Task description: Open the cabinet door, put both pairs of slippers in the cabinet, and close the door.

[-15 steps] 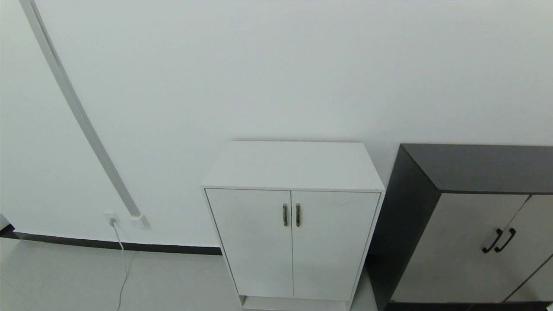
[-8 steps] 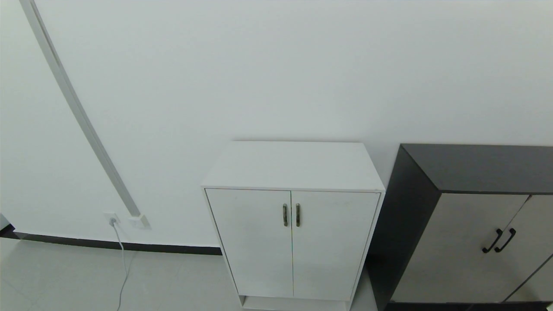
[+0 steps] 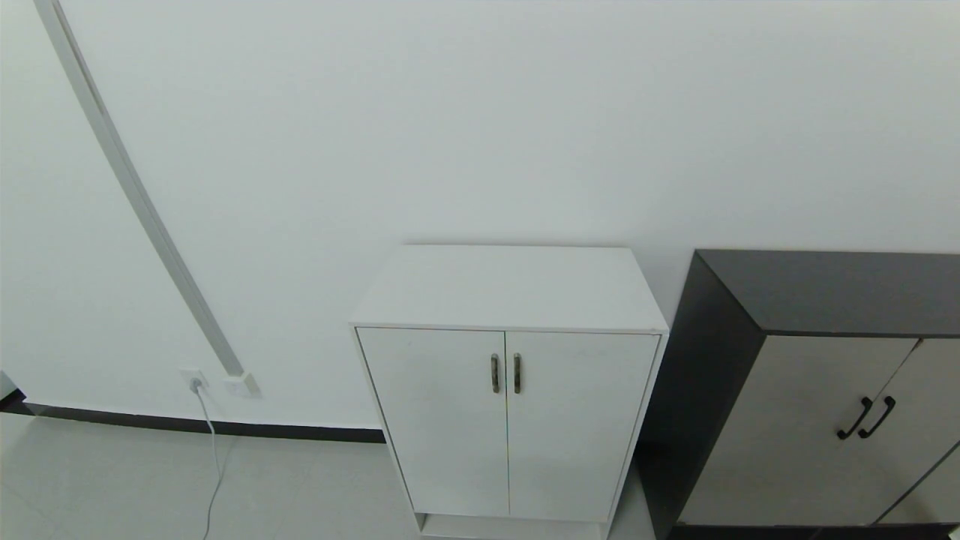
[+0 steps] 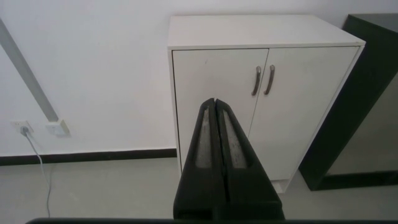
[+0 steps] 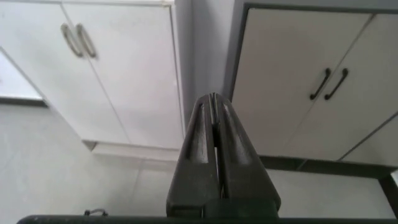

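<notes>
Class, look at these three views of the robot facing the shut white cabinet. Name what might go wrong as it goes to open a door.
1. On the white cabinet, the two handles sit close together; a gripper might catch both.
2. The left gripper and right gripper have jaws shut; unopened, they would likely bump a handle, not grasp it.
3. The black cabinet beside it has similar black handles; wrong target possible.

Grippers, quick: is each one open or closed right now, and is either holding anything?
Left gripper: closed, holding nothing.
Right gripper: closed, holding nothing.
</notes>
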`<state>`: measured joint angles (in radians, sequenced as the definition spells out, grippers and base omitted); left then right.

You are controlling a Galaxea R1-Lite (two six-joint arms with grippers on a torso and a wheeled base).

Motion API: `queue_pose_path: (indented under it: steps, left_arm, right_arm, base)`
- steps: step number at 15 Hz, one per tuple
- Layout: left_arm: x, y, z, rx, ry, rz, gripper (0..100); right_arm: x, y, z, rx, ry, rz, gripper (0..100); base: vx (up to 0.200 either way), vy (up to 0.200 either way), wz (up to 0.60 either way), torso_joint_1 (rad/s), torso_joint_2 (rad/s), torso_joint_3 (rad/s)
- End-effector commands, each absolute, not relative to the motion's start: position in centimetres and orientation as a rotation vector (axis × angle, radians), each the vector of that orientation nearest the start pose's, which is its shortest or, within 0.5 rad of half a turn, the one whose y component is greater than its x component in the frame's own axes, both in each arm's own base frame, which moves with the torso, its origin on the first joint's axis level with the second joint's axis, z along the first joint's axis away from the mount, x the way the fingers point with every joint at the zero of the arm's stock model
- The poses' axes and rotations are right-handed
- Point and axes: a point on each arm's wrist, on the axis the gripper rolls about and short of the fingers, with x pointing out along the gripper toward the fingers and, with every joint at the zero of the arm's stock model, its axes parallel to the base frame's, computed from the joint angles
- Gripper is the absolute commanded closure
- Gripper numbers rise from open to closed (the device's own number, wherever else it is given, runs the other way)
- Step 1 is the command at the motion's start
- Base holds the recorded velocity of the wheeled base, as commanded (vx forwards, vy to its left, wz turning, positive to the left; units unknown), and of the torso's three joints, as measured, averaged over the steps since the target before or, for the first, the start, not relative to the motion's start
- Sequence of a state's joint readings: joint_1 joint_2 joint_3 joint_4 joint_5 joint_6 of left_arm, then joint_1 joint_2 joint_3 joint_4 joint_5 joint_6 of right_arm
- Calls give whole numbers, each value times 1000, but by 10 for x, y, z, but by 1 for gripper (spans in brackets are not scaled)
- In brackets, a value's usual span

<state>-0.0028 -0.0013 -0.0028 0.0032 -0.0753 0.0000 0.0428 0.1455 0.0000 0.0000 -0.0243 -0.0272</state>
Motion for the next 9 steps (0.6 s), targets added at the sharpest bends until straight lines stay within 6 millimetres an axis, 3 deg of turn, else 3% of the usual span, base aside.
queue_pose_path:
  steps: [1, 9]
  left_arm:
    - [-23, -2, 76, 0, 0, -78, 100]
    - [-23, -2, 76, -2, 0, -77, 100]
  right_arm:
    - [-16, -1, 77, -30, 89, 6, 100]
    - [-23, -1, 76, 29, -2, -34, 100]
  base:
    - [0, 0, 0, 0, 0, 0]
    - [0, 0, 0, 0, 0, 0]
